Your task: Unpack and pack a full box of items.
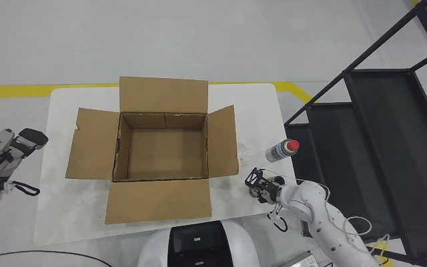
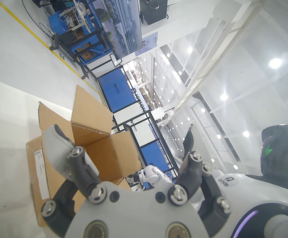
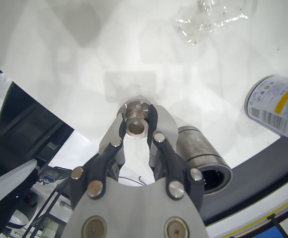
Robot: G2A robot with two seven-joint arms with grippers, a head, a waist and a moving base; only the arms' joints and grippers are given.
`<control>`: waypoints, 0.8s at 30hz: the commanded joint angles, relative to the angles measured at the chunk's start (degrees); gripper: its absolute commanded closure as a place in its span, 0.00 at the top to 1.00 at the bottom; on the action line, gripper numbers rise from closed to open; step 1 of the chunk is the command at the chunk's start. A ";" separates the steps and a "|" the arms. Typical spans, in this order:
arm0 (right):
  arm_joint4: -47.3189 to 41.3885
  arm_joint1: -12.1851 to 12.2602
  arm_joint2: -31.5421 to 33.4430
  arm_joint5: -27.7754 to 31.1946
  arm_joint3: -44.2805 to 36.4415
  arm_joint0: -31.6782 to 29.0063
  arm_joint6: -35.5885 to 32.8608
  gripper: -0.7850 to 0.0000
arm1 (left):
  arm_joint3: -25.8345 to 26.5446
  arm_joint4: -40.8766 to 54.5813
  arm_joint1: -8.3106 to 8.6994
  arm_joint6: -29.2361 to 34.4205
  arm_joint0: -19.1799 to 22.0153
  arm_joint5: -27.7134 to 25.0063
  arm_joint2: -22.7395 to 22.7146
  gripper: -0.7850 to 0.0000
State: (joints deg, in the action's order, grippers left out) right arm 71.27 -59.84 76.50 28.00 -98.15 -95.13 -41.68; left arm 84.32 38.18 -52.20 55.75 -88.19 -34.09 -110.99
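An open cardboard box (image 1: 163, 147) with its flaps spread stands mid-table, and its inside looks bare. Near the table's front right edge my right gripper (image 1: 259, 185) (image 3: 136, 122) is shut on a small metal flanged bushing (image 3: 135, 119), low over the white tabletop. A larger steel cylinder (image 3: 201, 155) stands upright right beside it. A spray can with a red cap (image 1: 282, 151) stands on the table by the right edge. My left gripper (image 2: 121, 137) is open and holds nothing, off the table's left side (image 1: 23, 143), facing the box (image 2: 94, 144).
A clear plastic bag (image 1: 244, 157) (image 3: 209, 20) lies between the box and the can. Black stepped shelving (image 1: 360, 147) stands just right of the table. The white tabletop (image 1: 73, 207) has free room left of and in front of the box.
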 commanded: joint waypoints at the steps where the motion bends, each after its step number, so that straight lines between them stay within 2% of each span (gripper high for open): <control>1: -2.28 0.24 1.60 1.13 -1.89 -1.40 1.35 0.00 | 0.00 0.00 0.00 0.00 0.00 0.00 0.00 1.00; 7: -9.47 0.99 7.07 5.04 -7.02 -6.48 6.29 0.00 | 0.00 0.00 0.00 0.00 0.00 0.00 0.00 1.00; 16: -20.53 2.30 12.52 18.66 -15.81 -14.04 9.59 0.00 | 0.00 0.00 0.00 0.00 0.00 0.00 0.00 1.00; 19: -21.24 2.49 12.27 20.24 -19.03 -15.05 9.94 0.00 | 0.00 0.00 0.00 0.00 0.00 0.00 0.00 1.00; 24: -19.16 2.45 10.78 17.83 -21.56 -14.57 11.77 0.00 | 0.00 0.00 0.00 0.00 0.00 0.00 0.00 1.00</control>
State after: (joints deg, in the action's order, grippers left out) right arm 51.69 -57.36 87.50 46.40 -119.58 -109.89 -30.40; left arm 84.32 38.18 -52.20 55.75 -88.19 -34.09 -110.99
